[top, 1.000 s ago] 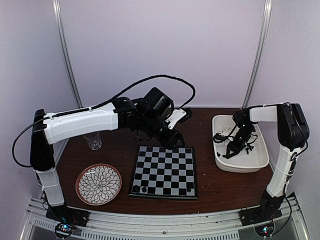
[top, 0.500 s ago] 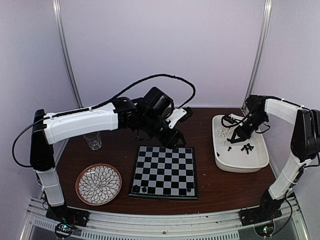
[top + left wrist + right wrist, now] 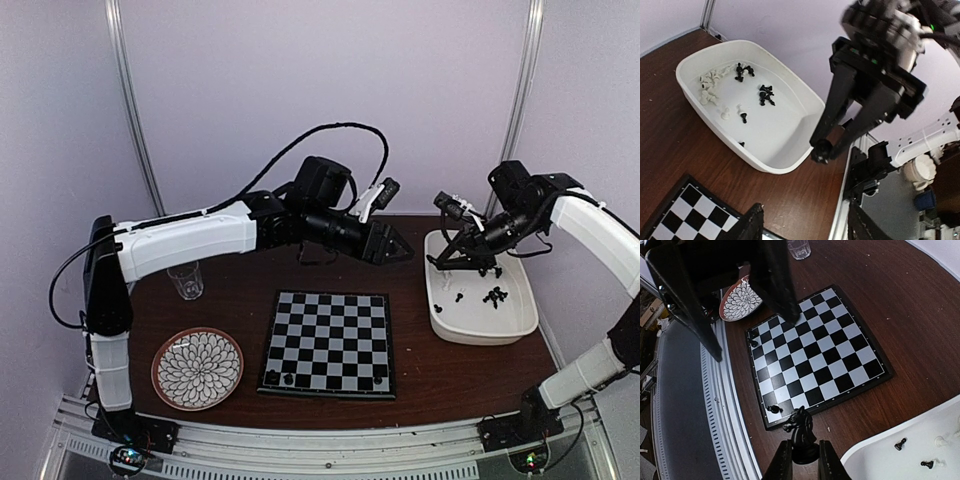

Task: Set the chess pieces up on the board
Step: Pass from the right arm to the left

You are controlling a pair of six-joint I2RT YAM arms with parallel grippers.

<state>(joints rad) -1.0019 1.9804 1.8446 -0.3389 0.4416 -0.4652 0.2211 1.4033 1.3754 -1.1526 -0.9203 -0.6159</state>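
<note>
R pincer (image 3: 803,446) clamped tight on a black knight (image 3: 800,429), hanging in the air by the board-side rim of the white tub (image 3: 480,335) (plenty of loose pieces (image 3: 765,93), black + white, lying inside). L pincer (image 3: 402,250) spread apart w/ nothing in it, up over the tabletop (image 3: 240,300) just behind the chessboard (image 3: 330,340). Few black pieces (image 3: 281,379) standing on the board's near row, both corners incl.

Our left gripper (image 3: 398,246) now sits lifted off the board (image 3: 330,345), swung toward the tub (image 3: 520,325), jaws wider. Our right gripper (image 3: 802,445) rises from the tub to its left rim, carrying a black knight (image 3: 800,427).
</note>
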